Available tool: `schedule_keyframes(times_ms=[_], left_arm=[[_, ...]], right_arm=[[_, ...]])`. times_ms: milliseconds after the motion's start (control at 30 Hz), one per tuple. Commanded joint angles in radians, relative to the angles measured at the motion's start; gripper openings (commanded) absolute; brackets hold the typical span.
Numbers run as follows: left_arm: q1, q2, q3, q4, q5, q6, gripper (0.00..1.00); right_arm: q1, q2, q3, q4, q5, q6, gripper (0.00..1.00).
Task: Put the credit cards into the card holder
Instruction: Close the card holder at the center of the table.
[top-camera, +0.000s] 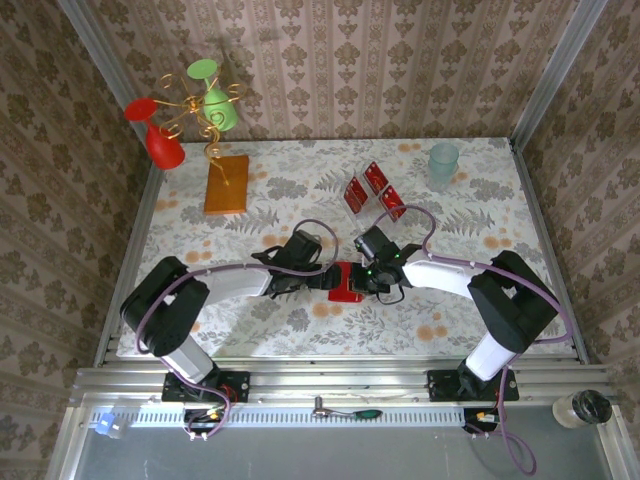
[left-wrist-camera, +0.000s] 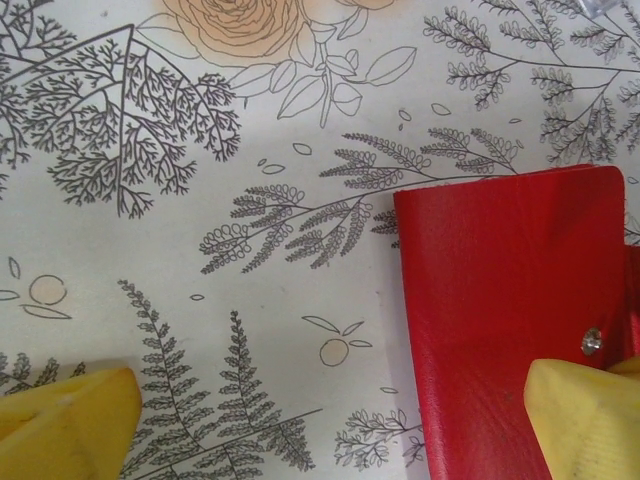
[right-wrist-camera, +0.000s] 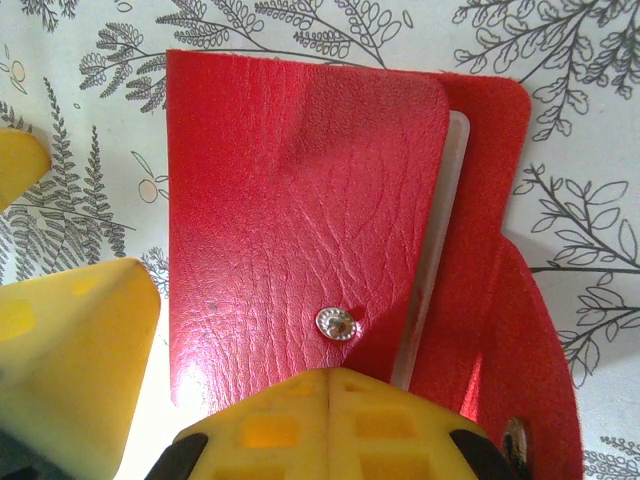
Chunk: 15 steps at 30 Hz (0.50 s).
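Note:
The card holder (top-camera: 347, 285) is a red wallet lying on the flowered table between both grippers. In the right wrist view the card holder (right-wrist-camera: 300, 200) has a flap with a silver snap (right-wrist-camera: 337, 324) folded over it, and a pale strip (right-wrist-camera: 440, 220) shows at the flap's edge. My right gripper (right-wrist-camera: 330, 385) is shut, its tips resting on the flap just below the snap. My left gripper (left-wrist-camera: 330, 400) is open and straddles the card holder's (left-wrist-camera: 500, 300) left edge, with one yellow finger (left-wrist-camera: 585, 420) over the red cover. Three red credit cards (top-camera: 367, 190) stand further back on the table.
An orange-brown slab (top-camera: 227, 184) lies at the back left, beside a wire stand (top-camera: 200, 110) holding red and green cups. A pale green glass (top-camera: 443, 163) stands at the back right. Patterned walls close in the table (top-camera: 480, 300) on three sides.

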Motion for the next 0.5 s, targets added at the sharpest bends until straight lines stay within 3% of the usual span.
schedule_keyframes(times_ms=[0,300,367,467], left_arm=[[-0.014,0.020,0.030,-0.004,-0.020,0.021,1.00],[-0.053,0.052,0.051,-0.060,-0.075,0.046,1.00],[-0.062,0.060,0.053,-0.071,-0.083,0.049,1.00],[-0.074,0.073,0.067,-0.110,-0.110,0.053,1.00]], right_arm=[[-0.005,-0.021,-0.012,-0.009,0.018,0.011,0.03],[-0.021,-0.051,0.001,-0.033,0.011,-0.001,0.04],[-0.039,-0.091,0.006,-0.052,0.013,-0.006,0.07],[-0.081,-0.168,0.022,-0.101,0.021,-0.021,0.22]])
